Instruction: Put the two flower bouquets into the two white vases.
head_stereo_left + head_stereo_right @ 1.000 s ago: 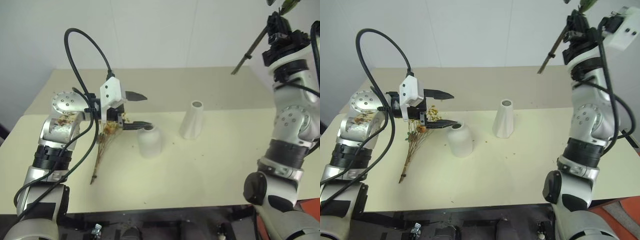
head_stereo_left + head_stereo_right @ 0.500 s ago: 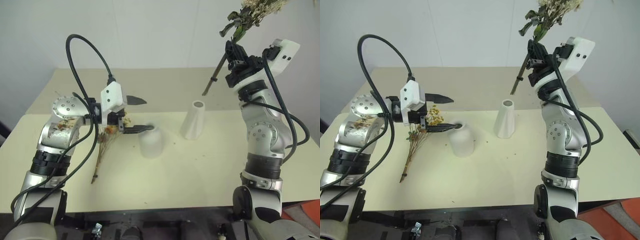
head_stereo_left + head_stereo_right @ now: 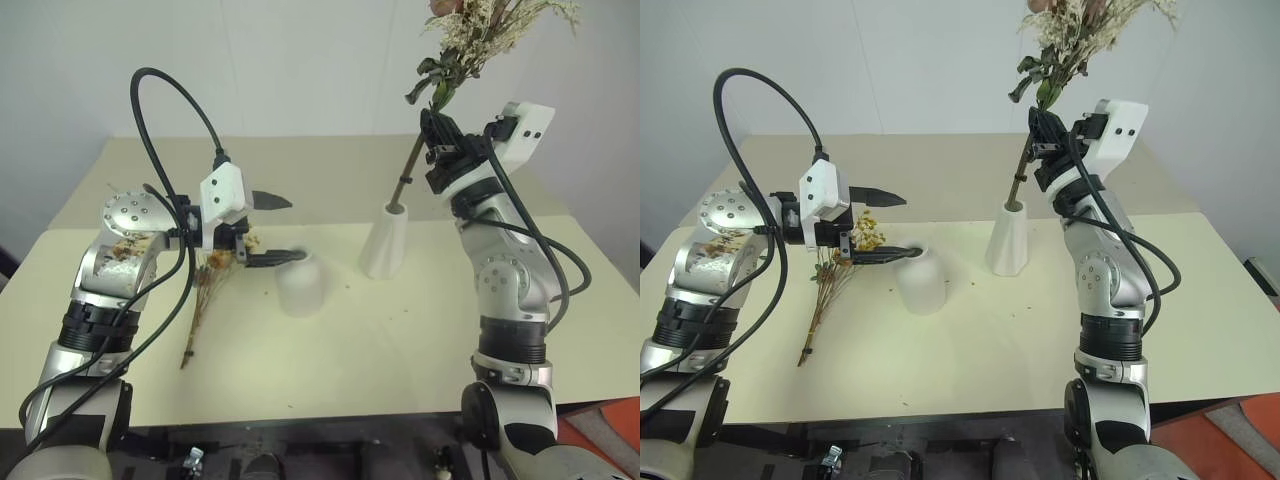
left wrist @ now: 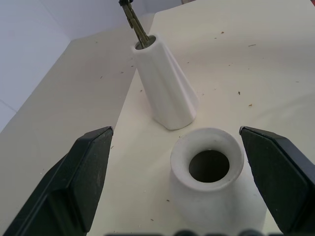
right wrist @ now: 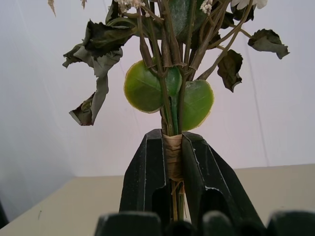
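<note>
Over the tall, tapered white vase (image 3: 386, 243), the right gripper (image 3: 1042, 145) is clamped on the taped stems of the rose bouquet (image 3: 1072, 35), whose stem tips sit just at or inside the vase mouth; it looks only part-way in, not released. On the table (image 3: 420, 330) to the left lies the yellow dried bouquet (image 3: 208, 290), untouched, beside the short rounded vase (image 3: 301, 283), whose mouth is empty. The left gripper (image 3: 275, 228) hovers with fingers spread wide, holding nothing, just above that short vase. Neither bouquet is fully placed, I judge. The rose bunch has green leaves, cream sprigs and dark, wilted foliage.
</note>
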